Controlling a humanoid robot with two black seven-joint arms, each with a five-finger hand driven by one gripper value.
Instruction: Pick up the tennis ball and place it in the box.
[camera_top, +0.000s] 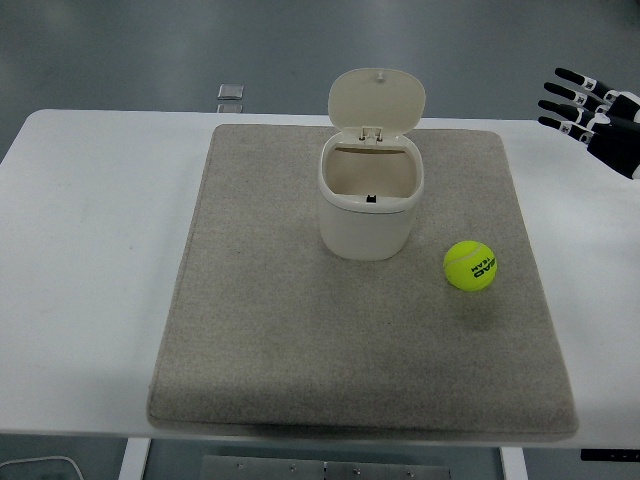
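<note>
A yellow-green tennis ball (470, 265) lies on the grey mat (280, 330), to the right of and a little nearer than the box. The box (369, 205) is a cream tub with its hinged lid (376, 98) standing open at the back; its inside looks empty. My right hand (590, 108) is at the far right edge, high above the table's back corner, fingers spread and holding nothing. It is well away from the ball. My left arm does not show.
The white table (90, 250) extends around the mat on both sides. A small clear square object (230, 92) lies just beyond the table's far edge.
</note>
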